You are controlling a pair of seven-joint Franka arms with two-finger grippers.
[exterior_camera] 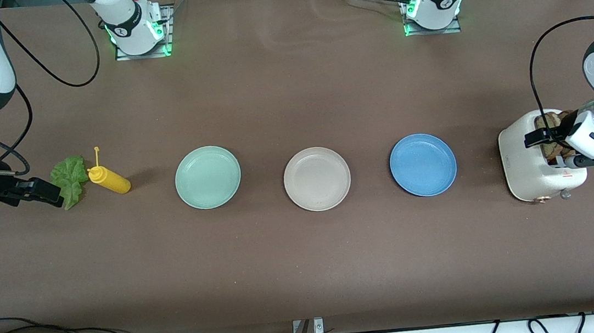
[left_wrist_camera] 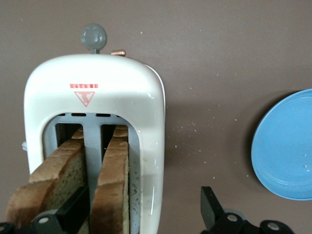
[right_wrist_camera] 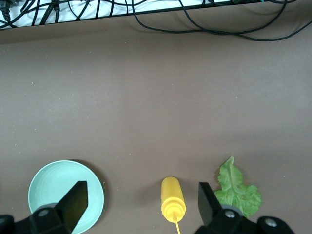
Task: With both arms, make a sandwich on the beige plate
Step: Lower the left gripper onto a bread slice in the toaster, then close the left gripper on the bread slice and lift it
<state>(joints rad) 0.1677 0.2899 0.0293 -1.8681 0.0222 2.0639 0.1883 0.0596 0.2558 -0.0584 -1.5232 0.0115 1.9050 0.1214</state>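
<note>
Standing in toaster point(left_wrist_camera: 92, 117): two bread slices point(left_wrist_camera: 112, 180); beige plate point(exterior_camera: 317, 178) bare.

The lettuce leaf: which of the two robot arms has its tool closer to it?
Right. The right tool hangs open beside the lettuce, at the right arm's end of the table. The left tool is open over the toaster, at the left arm's end.
</note>
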